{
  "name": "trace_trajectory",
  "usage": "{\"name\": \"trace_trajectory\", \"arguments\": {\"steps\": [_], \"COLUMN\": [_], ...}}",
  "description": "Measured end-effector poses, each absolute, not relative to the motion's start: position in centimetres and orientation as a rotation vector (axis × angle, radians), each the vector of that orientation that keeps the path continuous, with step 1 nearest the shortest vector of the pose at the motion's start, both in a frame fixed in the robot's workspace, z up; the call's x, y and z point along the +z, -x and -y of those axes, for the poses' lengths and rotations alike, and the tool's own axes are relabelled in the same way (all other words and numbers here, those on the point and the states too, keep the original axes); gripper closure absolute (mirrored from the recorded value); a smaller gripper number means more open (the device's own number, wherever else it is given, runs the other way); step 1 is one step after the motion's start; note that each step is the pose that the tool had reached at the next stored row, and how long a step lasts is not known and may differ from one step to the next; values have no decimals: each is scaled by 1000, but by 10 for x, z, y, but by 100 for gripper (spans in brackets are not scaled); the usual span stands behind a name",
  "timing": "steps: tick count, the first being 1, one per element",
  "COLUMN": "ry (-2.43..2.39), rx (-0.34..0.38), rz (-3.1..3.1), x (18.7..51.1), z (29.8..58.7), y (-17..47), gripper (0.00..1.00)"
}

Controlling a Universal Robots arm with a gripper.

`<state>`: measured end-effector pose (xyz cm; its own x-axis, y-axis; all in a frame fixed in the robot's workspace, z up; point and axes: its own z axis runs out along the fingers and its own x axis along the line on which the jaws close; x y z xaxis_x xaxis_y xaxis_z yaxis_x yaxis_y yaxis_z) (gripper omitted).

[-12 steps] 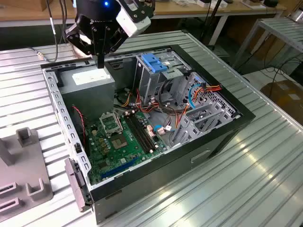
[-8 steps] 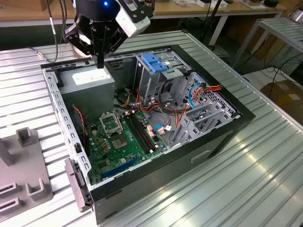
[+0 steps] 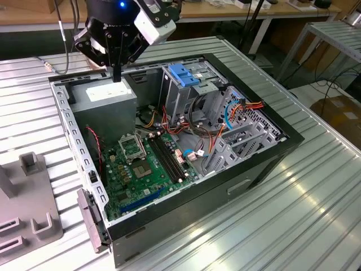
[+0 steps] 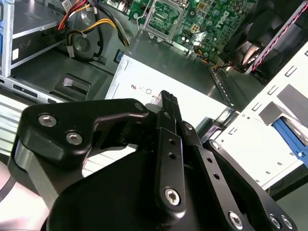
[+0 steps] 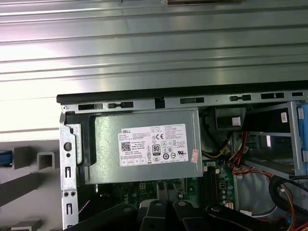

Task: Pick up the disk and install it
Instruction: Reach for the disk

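The gripper [image 3: 117,75] hangs above the power supply [image 3: 107,93], jaws closed, holding nothing. A blue bit [image 5: 4,159] beside the grey holder [image 5: 45,161] is perhaps the disk's rail; one cannot tell. To reach well, the arm should keep high over the case wall [image 3: 70,130].

Disk [image 5: 4,159], blue-railed, beside grey fixture [image 5: 45,160]
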<state>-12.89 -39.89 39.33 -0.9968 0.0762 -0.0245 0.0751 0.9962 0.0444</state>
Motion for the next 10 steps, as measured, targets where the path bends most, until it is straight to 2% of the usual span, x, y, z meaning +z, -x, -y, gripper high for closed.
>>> {"name": "trace_trajectory", "arguments": {"steps": [10], "ry": [-118], "rx": [68], "rz": [-3113], "x": [393], "z": [399], "y": [135], "gripper": [90]}}
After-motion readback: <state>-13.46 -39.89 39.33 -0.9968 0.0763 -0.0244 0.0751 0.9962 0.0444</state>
